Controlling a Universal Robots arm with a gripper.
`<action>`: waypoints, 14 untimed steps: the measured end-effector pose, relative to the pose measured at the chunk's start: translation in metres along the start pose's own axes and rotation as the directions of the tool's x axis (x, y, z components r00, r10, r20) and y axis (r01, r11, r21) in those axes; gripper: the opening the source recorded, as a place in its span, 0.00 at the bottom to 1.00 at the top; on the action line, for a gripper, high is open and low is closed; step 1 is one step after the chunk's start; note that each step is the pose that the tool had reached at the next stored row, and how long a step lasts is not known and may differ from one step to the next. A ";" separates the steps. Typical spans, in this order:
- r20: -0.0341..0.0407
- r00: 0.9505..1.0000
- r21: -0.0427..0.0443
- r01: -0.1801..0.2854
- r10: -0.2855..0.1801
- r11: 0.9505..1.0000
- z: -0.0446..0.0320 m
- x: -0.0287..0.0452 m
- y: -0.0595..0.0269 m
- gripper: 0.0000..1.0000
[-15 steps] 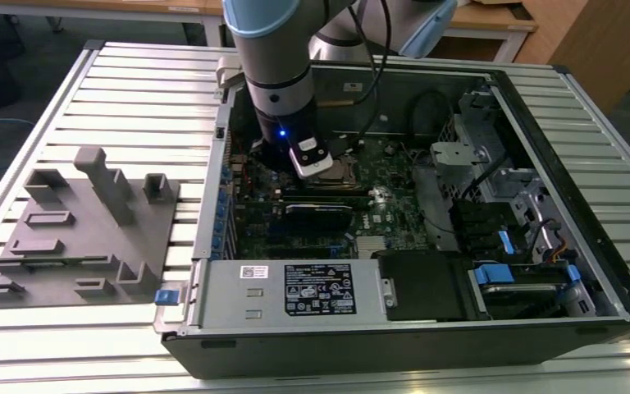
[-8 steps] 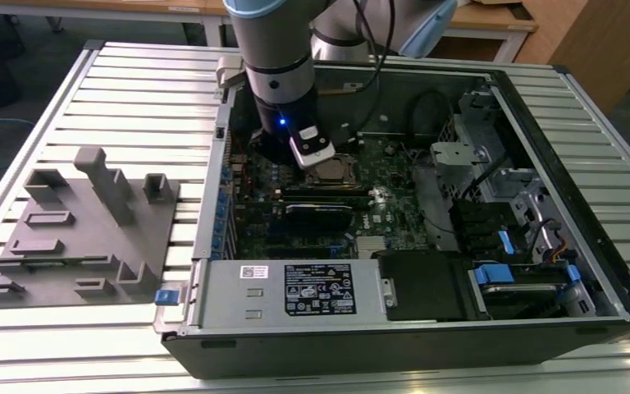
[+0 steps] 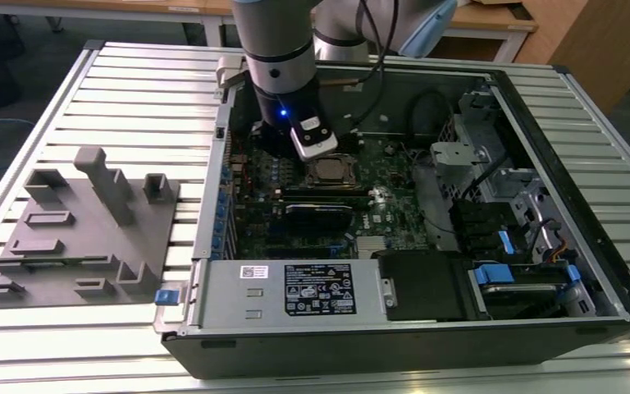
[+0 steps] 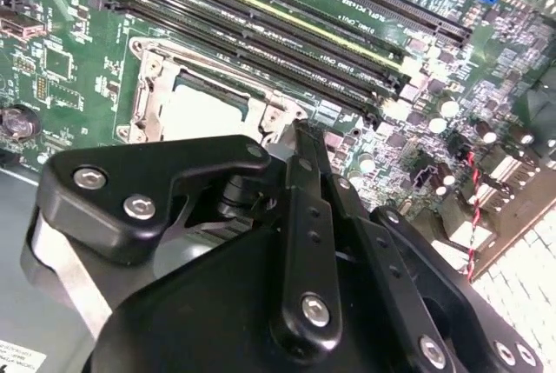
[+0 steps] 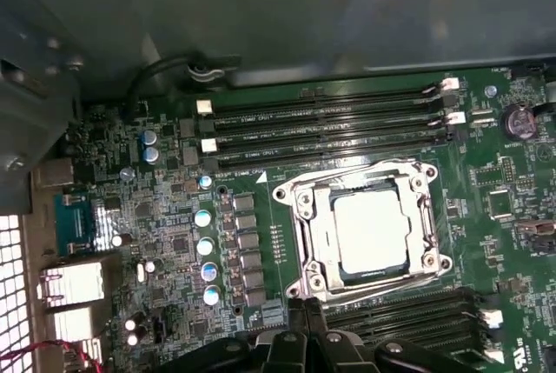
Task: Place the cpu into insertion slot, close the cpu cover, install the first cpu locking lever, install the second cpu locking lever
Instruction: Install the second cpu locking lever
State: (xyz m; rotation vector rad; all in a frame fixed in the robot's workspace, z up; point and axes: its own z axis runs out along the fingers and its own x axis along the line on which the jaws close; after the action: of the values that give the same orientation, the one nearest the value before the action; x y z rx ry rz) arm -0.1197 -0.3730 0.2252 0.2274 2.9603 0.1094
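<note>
The cpu (image 5: 372, 232) lay flat inside the insertion slot (image 5: 306, 270), its pale metal top level within the socket, and the cpu cover (image 5: 429, 216) sat down around it as a silver frame, so the chip looked seated and the plate lowered. That arrangement made sense: a chip has to rest square in the socket before any frame can press on it. Whether the locking levers beside the insertion slot were latched could not be judged; thin metal parts ran along the frame's edges, but their ends were too fine to read.

The pincer (image 5: 306, 316) hovered just beside the insertion slot, at the edge nearest the wrist, its black fingers drawn together to a narrow tip with nothing pinched between them. A closed tip suits pushing or hooking a thin lever better than a spread one, which is a judgement only. In the second wrist view the pincer's own linkage (image 4: 295, 243) covered the near part of the insertion slot. In the exterior view the arm (image 3: 276, 57) stood over the motherboard (image 3: 293, 238) inside the open computer case (image 3: 577, 246), hiding the board behind the insertion slot.
</note>
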 end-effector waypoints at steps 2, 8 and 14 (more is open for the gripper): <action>-0.001 1.000 0.000 -0.001 0.001 1.000 0.0005 -0.0034 0.0005 0.10; -0.003 1.000 0.001 -0.003 0.003 1.000 0.0030 -0.0167 0.0025 0.10; -0.005 1.000 0.002 -0.005 0.005 1.000 0.0053 -0.0286 0.0042 0.10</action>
State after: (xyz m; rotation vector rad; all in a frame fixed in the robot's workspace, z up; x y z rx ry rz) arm -0.0903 -0.3730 0.2250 0.2348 2.9650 0.1080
